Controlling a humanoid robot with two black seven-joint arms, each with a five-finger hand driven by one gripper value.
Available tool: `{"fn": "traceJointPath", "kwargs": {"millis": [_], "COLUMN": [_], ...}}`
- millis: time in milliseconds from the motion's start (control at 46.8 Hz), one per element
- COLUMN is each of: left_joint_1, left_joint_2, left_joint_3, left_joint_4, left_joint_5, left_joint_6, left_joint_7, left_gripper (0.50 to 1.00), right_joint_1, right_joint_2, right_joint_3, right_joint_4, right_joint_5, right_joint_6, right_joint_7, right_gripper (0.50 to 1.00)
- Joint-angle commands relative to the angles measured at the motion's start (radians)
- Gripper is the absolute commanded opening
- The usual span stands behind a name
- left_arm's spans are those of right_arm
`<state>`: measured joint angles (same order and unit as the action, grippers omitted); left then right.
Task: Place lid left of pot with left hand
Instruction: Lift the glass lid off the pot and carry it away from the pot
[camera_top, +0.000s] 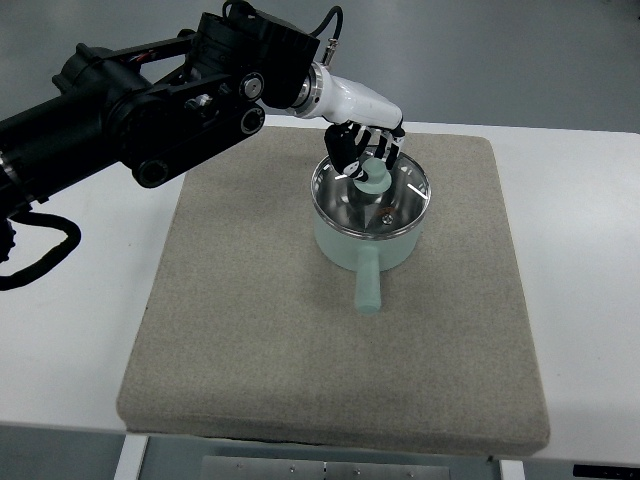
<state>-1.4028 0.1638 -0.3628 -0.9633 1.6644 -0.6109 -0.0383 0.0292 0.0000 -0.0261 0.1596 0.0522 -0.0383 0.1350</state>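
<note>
Top view shows 1 pale green pot on 1 grey mat over the white bench, with 1 glass lid seated on its rim. The left robot hand hovers over the lid's knob, fingers curled around it; a firm grip cannot be confirmed. The lid looks rigid, smooth, breakable and fairly light, so the knob is the sensible hold. No right arm shows.
</note>
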Motion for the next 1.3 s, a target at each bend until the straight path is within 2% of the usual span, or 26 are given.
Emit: {"fn": "traceJointPath", "kwargs": {"millis": [0, 492, 791, 1027, 1283], "left_joint_1": [-0.013, -0.053, -0.059, -0.031, 0.103], "left_joint_2": [0.0, 0.009, 0.215, 0.353, 0.388], "left_joint_3": [-0.001, -0.001, -0.002, -0.001, -0.001], "left_joint_4": [0.0, -0.014, -0.132, -0.137, -0.124], "left_joint_5": [0.0, -0.002, -0.005, -0.006, -0.006], "left_joint_6": [0.0, 0.0, 0.0, 0.0, 0.0], "left_joint_7": [0.0, 0.0, 0.001, 0.0, 0.001], "left_gripper": [0.5, 0.5, 0.5, 0.5, 0.5], "right_joint_1": [0.0, 0.0, 0.0, 0.0, 0.0], "right_joint_2": [0.0, 0.0, 0.0, 0.0, 0.0], "right_joint_3": [0.0, 0.0, 0.0, 0.0, 0.0], "right_joint_4": [0.0, 0.0, 0.0, 0.0, 0.0], "right_joint_5": [0.0, 0.0, 0.0, 0.0, 0.0], "right_joint_6": [0.0, 0.0, 0.0, 0.0, 0.0], "right_joint_7": [0.0, 0.0, 0.0, 0.0, 0.0], "right_gripper": [0.924, 0.924, 0.924, 0.924, 0.924]}}
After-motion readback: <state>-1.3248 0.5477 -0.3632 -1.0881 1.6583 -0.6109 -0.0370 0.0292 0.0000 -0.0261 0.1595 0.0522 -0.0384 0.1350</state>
